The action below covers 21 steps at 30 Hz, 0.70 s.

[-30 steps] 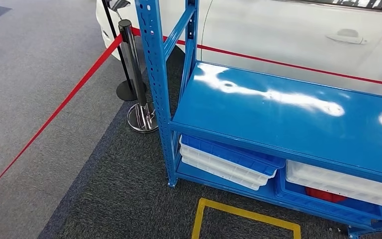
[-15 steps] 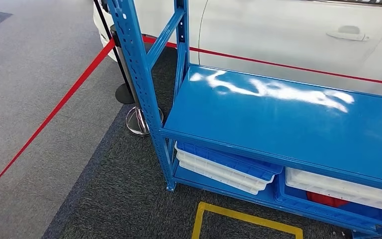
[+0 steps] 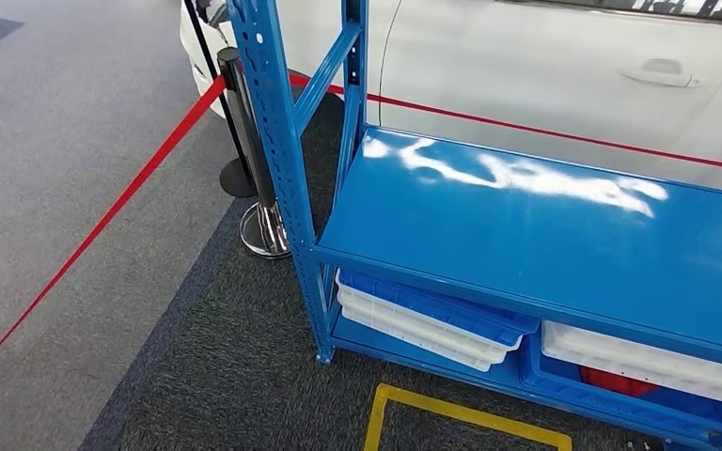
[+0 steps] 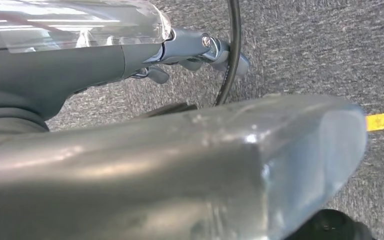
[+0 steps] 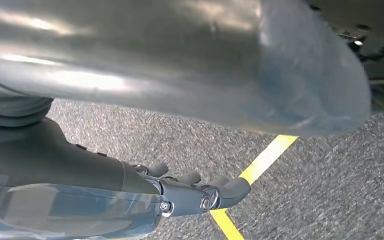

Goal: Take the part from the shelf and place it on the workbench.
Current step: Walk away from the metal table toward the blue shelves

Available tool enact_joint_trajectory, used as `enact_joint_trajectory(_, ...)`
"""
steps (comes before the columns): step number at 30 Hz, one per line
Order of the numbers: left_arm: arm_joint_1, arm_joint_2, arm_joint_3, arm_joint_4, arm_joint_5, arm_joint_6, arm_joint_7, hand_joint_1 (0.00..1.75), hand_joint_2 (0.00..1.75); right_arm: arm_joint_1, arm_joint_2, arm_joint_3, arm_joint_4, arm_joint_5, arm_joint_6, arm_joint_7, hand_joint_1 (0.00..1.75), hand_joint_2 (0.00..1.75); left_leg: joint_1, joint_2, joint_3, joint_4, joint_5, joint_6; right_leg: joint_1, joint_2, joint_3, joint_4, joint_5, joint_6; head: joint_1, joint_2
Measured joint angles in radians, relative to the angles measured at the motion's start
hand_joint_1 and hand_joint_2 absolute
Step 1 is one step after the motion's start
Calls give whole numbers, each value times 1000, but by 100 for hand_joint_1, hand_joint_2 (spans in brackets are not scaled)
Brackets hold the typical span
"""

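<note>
Standing on dark carpet, the blue shelf presents a glossy middle deck with only light reflections on it. Below that deck, on the lowest level, stacked blue and white bins sit at the left end, and a white tray rests in a blue bin at the right. A red object, partly hidden under that white tray, is visible inside the blue bin; whether it is the part cannot be determined. A yellow floor marking lies on the carpet just in front of the shelf. A chrome-based barrier post with a red belt stands beside the shelf's left upright, and a white car is parked behind.

Left hand: hangs above the grey carpet, fingers extended and holding nothing, with a black cable passing beside it. Right hand: hangs above the carpet over a yellow line, fingers extended and slightly apart, nothing held.
</note>
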Motion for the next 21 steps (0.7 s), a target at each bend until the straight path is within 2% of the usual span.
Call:
enact_joint_trajectory(1,0,0,0,2,0,0,0,0,0,0,0,0,0,0,0,0,0,0,2,-1,8,2,-7,-4,-4,-1,12,-33,35,4,1,0)
enact_joint_trajectory(2,0,0,0,4,0,0,0,0,0,0,0,0,0,0,0,1,0,0,4,-2,16,4,-15,-10,-8,-3,39,-96,77,9,1,0)
enact_joint_trajectory(3,0,0,1,5,0,0,0,0,0,0,0,0,0,0,0,1,0,0,5,-2,22,8,-25,-17,-9,-3,69,-154,103,12,4,0)
enact_joint_trajectory(4,0,0,1,6,0,0,0,0,0,0,0,0,0,0,0,1,0,0,5,-2,26,13,-35,-25,-8,-3,92,-197,118,11,7,0)
enact_joint_trajectory(5,0,0,1,7,0,0,0,0,0,-1,0,0,1,0,0,1,0,0,3,-3,28,19,-43,-33,-8,-3,105,-222,116,6,8,0)
enact_joint_trajectory(9,-4,2,1,7,-1,0,0,0,0,-2,0,0,0,0,0,1,0,0,4,-3,29,39,-68,-53,-3,-3,109,-228,88,-30,2,0)
enact_joint_trajectory(11,-5,2,1,8,-9,-1,0,0,0,-2,0,0,0,0,0,1,0,0,6,-2,-7,119,-114,-61,-4,-6,113,-231,86,-41,-2,0)
enact_joint_trajectory(13,-5,3,2,10,-24,-3,-1,0,0,-3,0,0,0,0,0,1,0,0,6,-2,-88,264,-174,-66,0,-7,115,-231,83,-46,-4,0)
enact_joint_trajectory(14,-6,3,2,12,-32,-4,-1,0,0,-3,0,0,0,0,0,1,0,0,6,-2,-125,322,-186,-65,2,-7,115,-231,82,-47,-4,0)
enact_joint_trajectory(15,-7,4,2,14,-38,-4,-1,0,0,-3,0,0,1,0,0,0,0,0,6,-2,-150,349,-176,-63,5,-7,117,-230,81,-49,-4,0)
enact_joint_trajectory(16,-7,4,3,16,-43,-5,-1,0,0,-3,0,0,1,0,0,-1,0,0,5,-2,-154,334,-143,-59,7,-6,119,-230,80,-50,-4,0)
enact_joint_trajectory(18,-8,4,3,18,-52,-6,-1,0,0,-3,1,1,1,0,0,-4,0,0,1,-2,-119,213,-52,-42,12,-5,124,-231,79,-51,-3,0)
enact_joint_trajectory(19,-9,4,3,19,-58,-6,-1,0,0,-3,1,3,1,0,0,-6,0,0,-3,-1,-96,151,-19,-34,14,-4,125,-231,79,-50,-2,0)
enact_joint_trajectory(20,-10,5,4,20,-63,-6,-1,0,0,-3,2,4,2,0,1,-7,0,0,-7,-1,-82,109,-2,-28,14,-4,124,-232,81,-47,-2,0)
enact_joint_trajectory(21,-11,5,4,21,-69,-6,-1,0,0,-3,3,6,2,0,1,-8,0,0,-10,-1,-78,89,2,-24,14,-4,122,-233,85,-42,-2,0)
